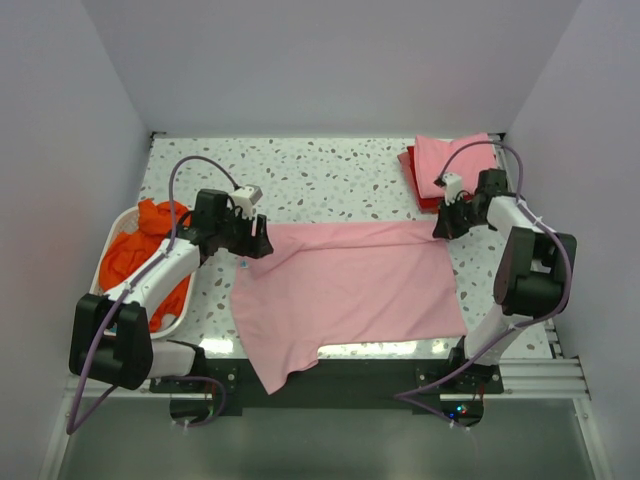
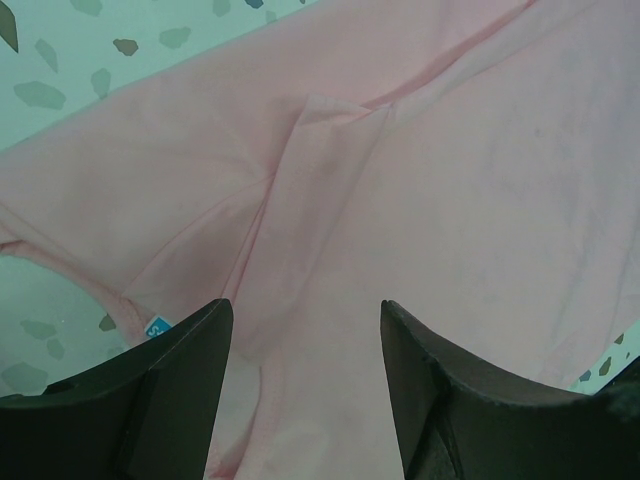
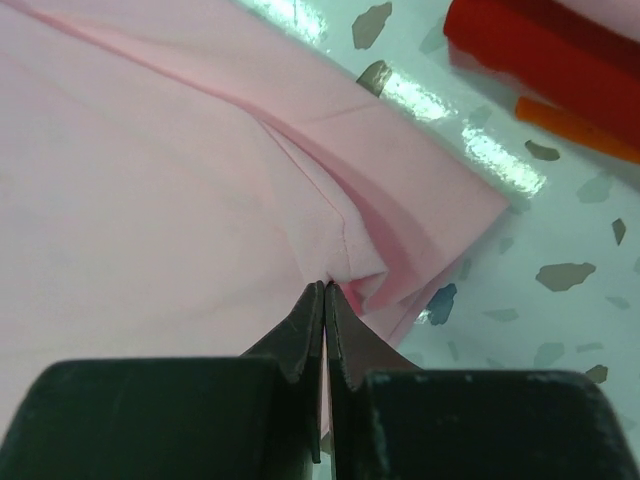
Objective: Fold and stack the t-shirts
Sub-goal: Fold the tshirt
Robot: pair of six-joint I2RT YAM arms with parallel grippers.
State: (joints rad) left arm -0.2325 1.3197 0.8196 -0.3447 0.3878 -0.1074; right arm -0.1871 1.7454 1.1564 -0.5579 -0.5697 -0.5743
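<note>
We judge the task partly done: a folded stack [image 1: 447, 165] sits at the far right corner of the table [image 1: 330, 175], a pink piece on top of red, and the right wrist view shows a thin orange edge [image 3: 575, 130] there too, though we cannot tell whether that is another folded shirt. What's left, as far as we can see: the pink t-shirt [image 1: 350, 285] laid out in the middle of the table is not yet folded, and orange shirts [image 1: 135, 260] lie bundled in the white laundry basket [image 1: 115, 228] at the left. We cannot count how many are in there. The pink t-shirt lies mostly flat and spread wide between the two arms, with one sleeve or corner hanging over the near table edge and a few soft creases near the collar end. The small neck label [image 2: 157, 327] peeks out by the left finger. The left gripper [image 2: 305, 320] is over the left end of the shirt with its jaws spread and nothing between them but flat cloth below. The right gripper [image 3: 325, 290] is at the shirt's far right corner, jaws pressed together, and the cloth puckers into the tips, so we read it as pinching a thin fold of the pink t-shirt. The left side has no grip yet, so the fold itself looks not yet begun.
</note>
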